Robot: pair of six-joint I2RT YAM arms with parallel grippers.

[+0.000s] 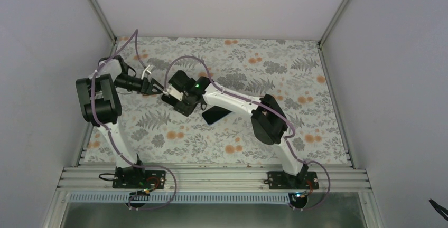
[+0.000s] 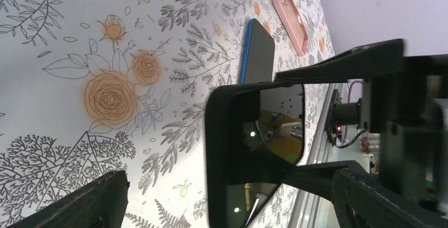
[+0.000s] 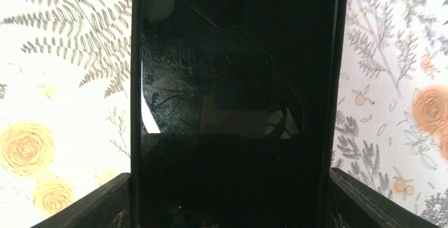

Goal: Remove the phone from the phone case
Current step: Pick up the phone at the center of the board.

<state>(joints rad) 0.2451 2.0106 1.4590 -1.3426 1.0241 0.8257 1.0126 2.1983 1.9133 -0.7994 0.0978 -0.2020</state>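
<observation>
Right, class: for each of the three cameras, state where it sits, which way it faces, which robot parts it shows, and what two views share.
Top external: above and behind the arm bases, looking down on the table; left gripper and right gripper both show.
Left wrist: on the left arm, looking low across the table at the cased phone; own fingers at bottom corners.
Right wrist: on the right arm, facing the phone's screen close up; own fingers flank it.
Shared: both wrist views show the same cased phone.

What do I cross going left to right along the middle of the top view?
Open left gripper → right gripper clamped on the black-cased phone → blue-edged dark phone lying flat on the floral cloth → right arm's black elbow block.
</observation>
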